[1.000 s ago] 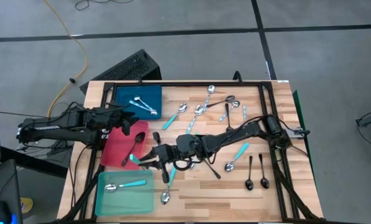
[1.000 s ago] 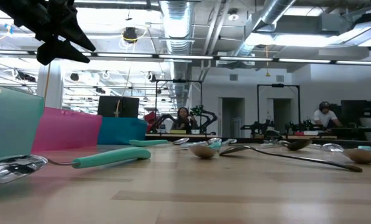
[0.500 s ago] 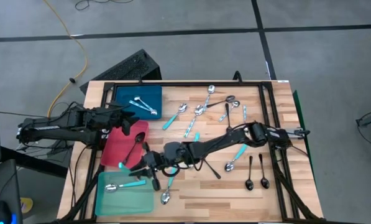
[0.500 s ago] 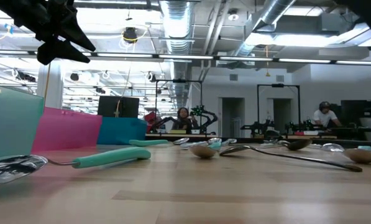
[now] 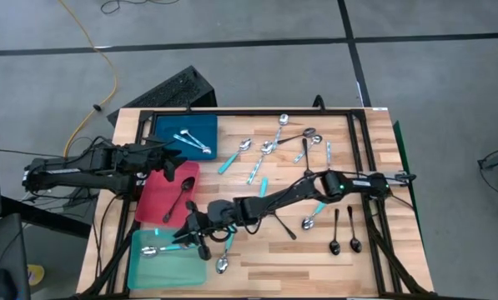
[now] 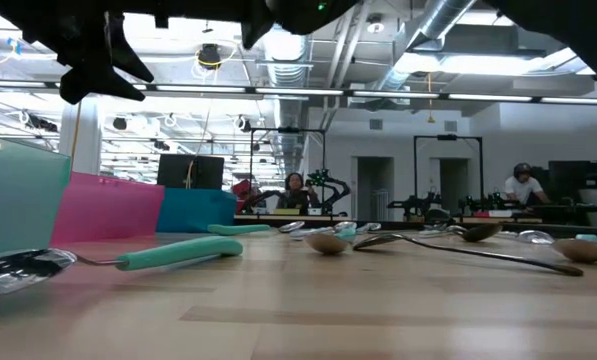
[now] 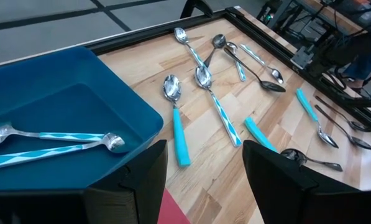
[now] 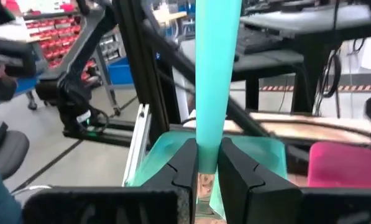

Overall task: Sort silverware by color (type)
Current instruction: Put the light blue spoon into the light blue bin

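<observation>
Silverware sort partly done, most pieces unsorted on light wooden table [image 5: 265, 250]. Right gripper [image 5: 190, 236] reached far across, clamped on turquoise plastic-handled spoon [image 8: 215, 74], handle pinched between dark fingers [image 8: 184, 167], hanging over far edge of flat teal plastic tray [image 5: 161, 268]. Judged step: carry done, drop into teal tray next; needs jaws to let go low so spoon lands flat beside turquoise-handled spoon already in tray [image 5: 167, 248]. Flat red plastic tray [image 5: 153, 200] holds one all-black spoon [image 5: 178, 198]. Flat blue plastic tray [image 7: 67, 106] holds two silver spoons with patterned blue-white handles [image 7: 54, 142]. Left on table: two black spoons [image 5: 344, 232] near right edge, another black one [image 5: 282, 223] mid-table, turquoise-handled spoons [image 5: 319, 208] scattered, cluster of shiny and patterned spoons [image 7: 210, 81] at far side, one silver-bowled spoon [image 5: 223, 258] just beside teal tray. Rough estimate: about a quarter in trays, majority outstanding. Left gripper [image 7: 201, 168] parked over seam between blue and red trays, fingers spread, nothing held.
</observation>
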`<state>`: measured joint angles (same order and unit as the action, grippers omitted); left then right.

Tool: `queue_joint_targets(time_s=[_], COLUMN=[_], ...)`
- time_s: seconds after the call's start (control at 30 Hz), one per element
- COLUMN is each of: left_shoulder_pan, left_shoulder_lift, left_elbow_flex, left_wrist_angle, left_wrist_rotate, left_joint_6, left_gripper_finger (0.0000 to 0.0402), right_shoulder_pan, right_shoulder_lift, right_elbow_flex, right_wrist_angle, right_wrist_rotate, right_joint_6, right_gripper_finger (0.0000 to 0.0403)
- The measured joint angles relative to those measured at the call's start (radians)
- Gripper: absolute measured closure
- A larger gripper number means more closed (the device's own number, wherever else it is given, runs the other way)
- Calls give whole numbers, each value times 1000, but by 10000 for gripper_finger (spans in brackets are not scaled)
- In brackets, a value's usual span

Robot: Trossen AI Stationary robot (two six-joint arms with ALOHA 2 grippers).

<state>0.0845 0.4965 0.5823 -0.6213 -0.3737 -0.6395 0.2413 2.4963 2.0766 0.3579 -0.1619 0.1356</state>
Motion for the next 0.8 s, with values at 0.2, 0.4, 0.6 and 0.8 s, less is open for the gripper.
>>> queue_joint_targets(time_s=[0.2,0.4,0.6,0.8], left_shoulder_pan=[0,0,0,0], left_shoulder_lift=[0,0,0,0], left_elbow_flex=[0,0,0,0], left_wrist_angle=[2,2,1,1], left_wrist_rotate=[-1,-5,-9,-33], left_joint_6=[7,8,8,11], left_gripper_finger=[207,207,207,207], right_shoulder_pan=[3,10,10,5], right_shoulder_lift=[38,61,67,77], right_elbow_flex=[9,9,9,10], right_wrist_angle=[-44,-64,-94,-88], right_wrist_rotate=[2,7,7,10], right_joint_6=[14,-4,-15,-38], right_gripper_finger=[336,336,336,336])
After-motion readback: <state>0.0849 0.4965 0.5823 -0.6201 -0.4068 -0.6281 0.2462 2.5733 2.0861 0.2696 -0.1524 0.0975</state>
